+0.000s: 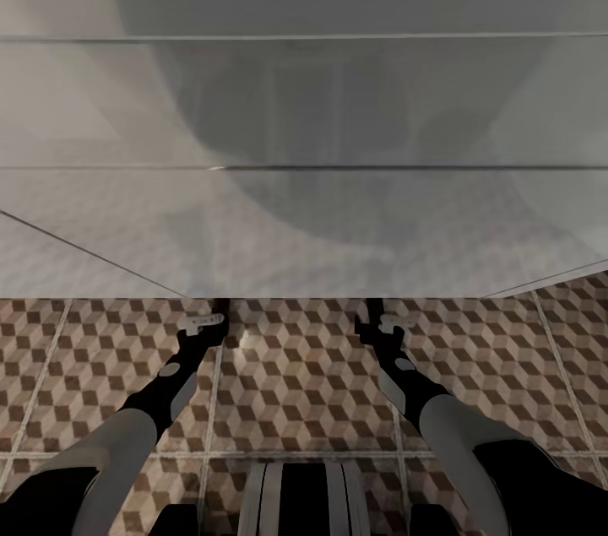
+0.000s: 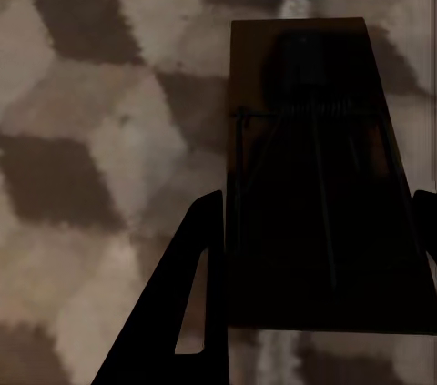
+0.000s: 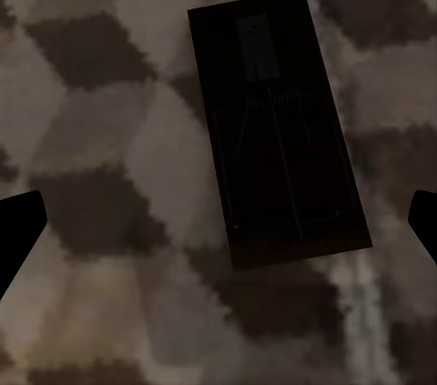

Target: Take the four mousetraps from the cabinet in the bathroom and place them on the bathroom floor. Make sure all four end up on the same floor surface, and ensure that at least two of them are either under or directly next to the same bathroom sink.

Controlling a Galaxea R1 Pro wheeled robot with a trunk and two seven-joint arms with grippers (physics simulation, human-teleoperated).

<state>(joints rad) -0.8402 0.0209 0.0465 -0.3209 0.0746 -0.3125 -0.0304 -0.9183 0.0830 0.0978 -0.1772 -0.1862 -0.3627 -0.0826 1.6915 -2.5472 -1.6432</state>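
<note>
Left gripper point(image 2: 309, 267) sat closed on a mousetrap point(image 2: 314, 167); right gripper point(image 3: 218, 221) hung wide open, empty, above another mousetrap point(image 3: 273, 126) lying on the bathroom floor point(image 3: 91, 130). Risk: both may have lain too far from the sink to count

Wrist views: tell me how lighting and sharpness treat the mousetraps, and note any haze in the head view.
Left wrist view: mousetrap deep in shadow between the left pincer fingers, spring barely legible. Right wrist view: second mousetrap near-black, floor tiles coarse and pixelated. Head view: a pale, glossy opaque surface with faint reflections fills the upper picture.
</note>
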